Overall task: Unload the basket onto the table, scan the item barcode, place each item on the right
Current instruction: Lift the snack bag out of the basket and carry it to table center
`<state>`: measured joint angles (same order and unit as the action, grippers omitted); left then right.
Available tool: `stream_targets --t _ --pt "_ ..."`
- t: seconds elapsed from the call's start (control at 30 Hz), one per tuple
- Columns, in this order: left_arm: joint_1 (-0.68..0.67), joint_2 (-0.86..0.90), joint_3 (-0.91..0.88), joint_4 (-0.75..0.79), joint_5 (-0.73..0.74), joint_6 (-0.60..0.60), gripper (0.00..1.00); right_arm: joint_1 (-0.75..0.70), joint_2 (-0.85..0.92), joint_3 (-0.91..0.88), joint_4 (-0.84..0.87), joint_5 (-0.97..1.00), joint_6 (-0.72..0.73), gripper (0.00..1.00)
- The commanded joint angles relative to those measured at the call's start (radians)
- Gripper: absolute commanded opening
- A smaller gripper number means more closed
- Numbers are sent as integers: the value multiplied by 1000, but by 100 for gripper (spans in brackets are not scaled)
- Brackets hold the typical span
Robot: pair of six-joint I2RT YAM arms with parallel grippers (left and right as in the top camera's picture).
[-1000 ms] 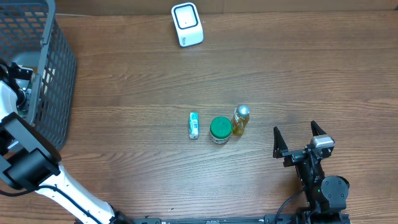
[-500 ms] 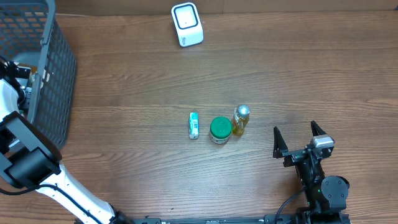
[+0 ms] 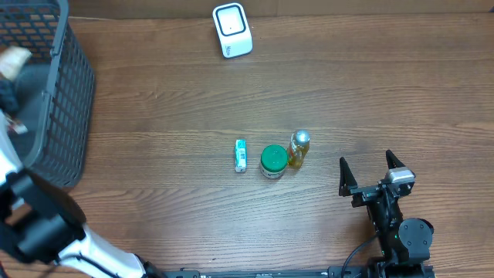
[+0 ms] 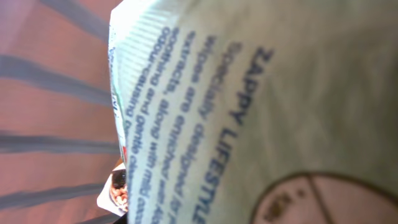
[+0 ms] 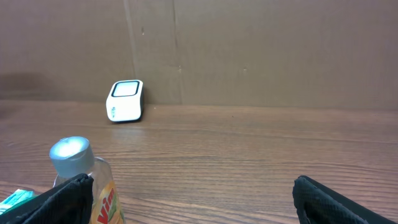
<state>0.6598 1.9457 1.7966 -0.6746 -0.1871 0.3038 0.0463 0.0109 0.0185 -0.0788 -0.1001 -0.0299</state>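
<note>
Left gripper [image 3: 11,71]: risen and closed since a second ago, now clenched on wipes packet [image 4: 249,93] just above basket [image 3: 69,93]. Packet: likely light, soft, slippery film; best held across flat middle. Right gripper [image 3: 366,162]: jaws spread, well apart from basket.

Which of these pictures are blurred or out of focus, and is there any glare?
Overhead: the table is sharp, but the left arm by the basket is smeared with blur. Left wrist: a wipes packet fills the frame, too near, its print soft. Right wrist: the scanner is clear; the bottle cap has a small glint.
</note>
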Motion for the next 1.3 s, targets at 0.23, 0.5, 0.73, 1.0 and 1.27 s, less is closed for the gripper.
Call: stream_targets --t 0.23,0.5,0.73,1.0,1.27 --pt "-153 -444 58 -23 5 -278 24 -2 -8 -11 4 1 -5 100" --pt "-423 -578 58 -308 4 -410 24 -2 -8 -11 4 1 -5 100" --pt "-652 -553 0 -552 5 -635 24 -2 -8 -11 5 2 -5 100" --pt "-864 -487 -286 -494 -3 -727 25 -2 -8 -11 4 1 -5 100" --pt "-930 -397 -560 -295 -7 -783 27 -2 -8 -11 5 1 -5 100"
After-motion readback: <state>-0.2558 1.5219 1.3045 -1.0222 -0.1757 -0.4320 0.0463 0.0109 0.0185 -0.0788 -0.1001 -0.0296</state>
